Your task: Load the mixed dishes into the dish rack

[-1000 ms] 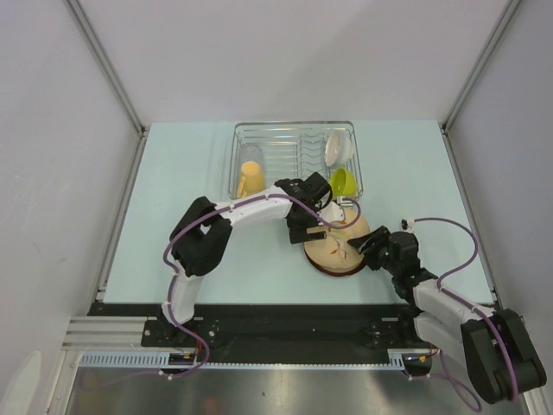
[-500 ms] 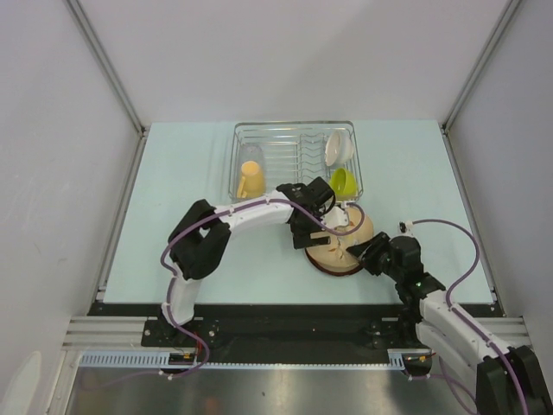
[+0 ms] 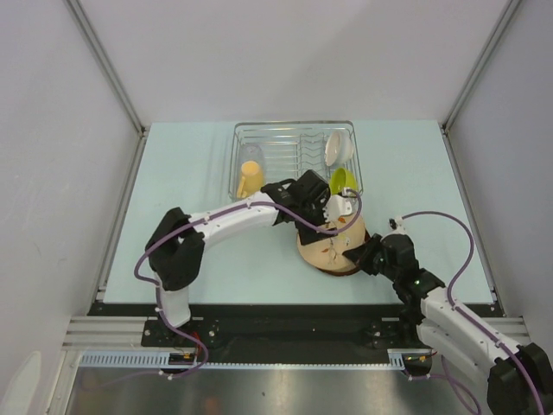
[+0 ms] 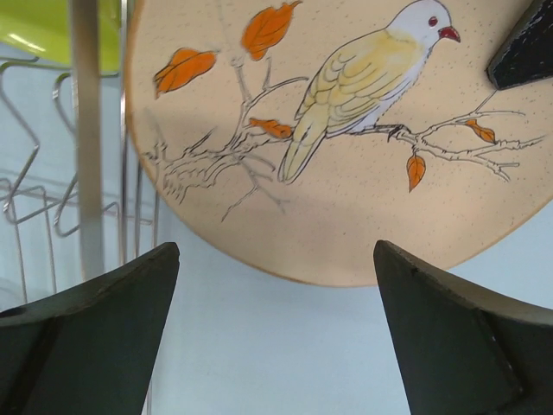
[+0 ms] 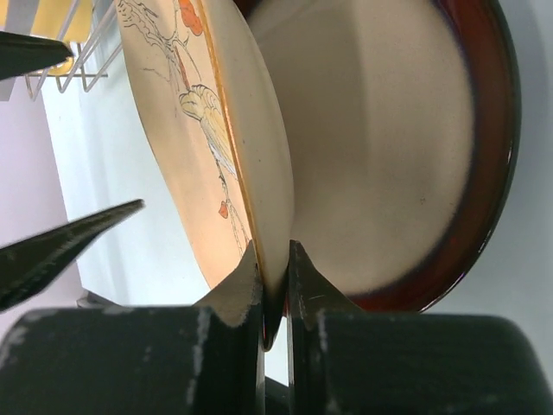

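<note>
My right gripper (image 3: 357,254) (image 5: 275,270) is shut on the near edge of the round wooden plate (image 3: 327,240) (image 5: 177,130), painted with a bird and orange leaves. It holds that plate tilted up over the beige plate with dark-brown rim (image 3: 342,271) (image 5: 397,156), which lies flat on the table. My left gripper (image 3: 326,221) (image 4: 276,251) is open and empty just short of the wooden plate's face (image 4: 363,130). The dish rack (image 3: 294,130) holds the yellow-orange mug (image 3: 250,179), the white bowl (image 3: 339,147), the lime-green bowl (image 3: 342,181) and the clear glass (image 3: 246,155).
The rack's chrome wires (image 4: 83,130) stand close on the left in the left wrist view, with the green bowl (image 4: 39,26) behind them. The two plates sit just in front of the rack's near right corner. Grey walls enclose the table on three sides.
The right gripper has raised the wooden plate's near edge, so the plate stands steeper. The left arm has stretched out and its gripper has shifted toward the rack's near right corner.
</note>
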You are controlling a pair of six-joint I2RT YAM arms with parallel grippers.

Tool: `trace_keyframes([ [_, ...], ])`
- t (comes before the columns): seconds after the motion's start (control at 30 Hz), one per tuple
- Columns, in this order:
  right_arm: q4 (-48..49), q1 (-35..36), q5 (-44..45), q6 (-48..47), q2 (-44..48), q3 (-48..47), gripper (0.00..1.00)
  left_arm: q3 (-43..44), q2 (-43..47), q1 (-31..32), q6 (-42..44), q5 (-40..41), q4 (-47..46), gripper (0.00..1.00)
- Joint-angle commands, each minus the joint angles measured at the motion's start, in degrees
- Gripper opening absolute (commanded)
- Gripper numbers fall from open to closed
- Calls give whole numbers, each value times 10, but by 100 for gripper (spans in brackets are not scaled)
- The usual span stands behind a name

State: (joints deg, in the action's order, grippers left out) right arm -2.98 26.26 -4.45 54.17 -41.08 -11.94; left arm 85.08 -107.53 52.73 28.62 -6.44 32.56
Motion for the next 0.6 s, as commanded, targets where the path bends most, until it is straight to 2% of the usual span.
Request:
trace_keyframes([
  [0.0, 48, 8, 29, -15, 29, -41, 0, 2, 70, -30, -17, -25, 11, 100],
  [0.1, 35, 10, 30, -20, 41, -43, 0, 1, 93, -50, -20, -29, 29, 100],
  [0.2, -18, 12, 31, -44, 43, -69, 0, 18, 122, -79, -25, -44, 54, 100],
  [0.33, -52, 23, -9, -85, 47, -103, 0, 95, 149, -139, -44, -104, 104, 100],
  [0.47, -68, 71, -24, -134, 54, -148, 0, 156, 160, -198, -48, -147, 151, 100],
  [0.57, -114, 114, -30, -175, 21, -210, 0, 149, 172, -224, -52, -166, 149, 100],
])
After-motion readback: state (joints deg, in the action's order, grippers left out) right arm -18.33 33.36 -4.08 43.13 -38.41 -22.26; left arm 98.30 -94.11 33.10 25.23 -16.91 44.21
